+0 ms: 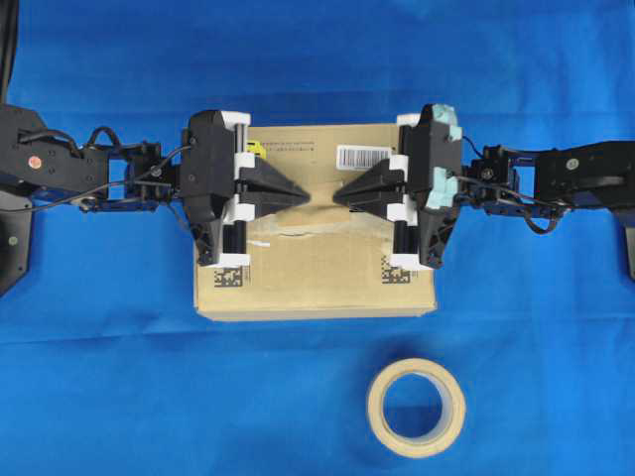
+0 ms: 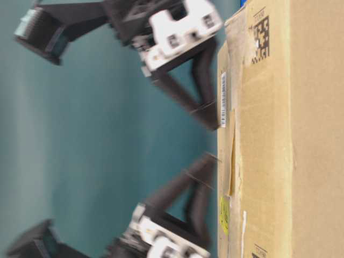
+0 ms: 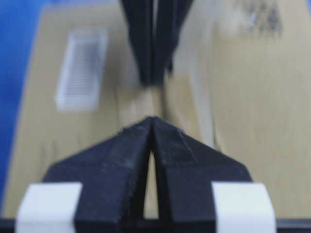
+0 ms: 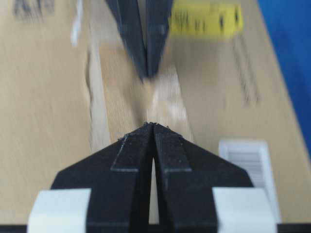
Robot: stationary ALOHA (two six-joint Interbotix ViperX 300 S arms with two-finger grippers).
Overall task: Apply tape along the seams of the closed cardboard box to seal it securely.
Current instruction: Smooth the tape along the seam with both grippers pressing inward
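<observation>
We have both grippers closed to points over the top of the cardboard box point(image 1: 316, 283), the left gripper point(image 1: 306, 195) and the right gripper point(image 1: 337, 195) facing each other tip to tip with a short gap between them, neither pinching anything that we can see. Under and between the tips lies the tape point(image 4: 163, 104), a small tan piece flat on the box top beside the long ragged old strip point(image 1: 298, 236); from the wrist views, which are blurred, we think the tips are pressing near its middle, but we cannot tell contact for sure. The seam itself is hidden only at its ends under the arms in the overhead view. The piece looks thin, light and limp: it will curl or stick to a finger if lifted, so we judge it better handled by pressing and stroking outward from its middle than by pinching. The box is stiff at its walls, yet its flaps may give under a push (the middle of a flap is the soft spot). The tape roll point(image 1: 416, 407) sits well apart on the blue cloth point(image 1: 99, 397).
</observation>
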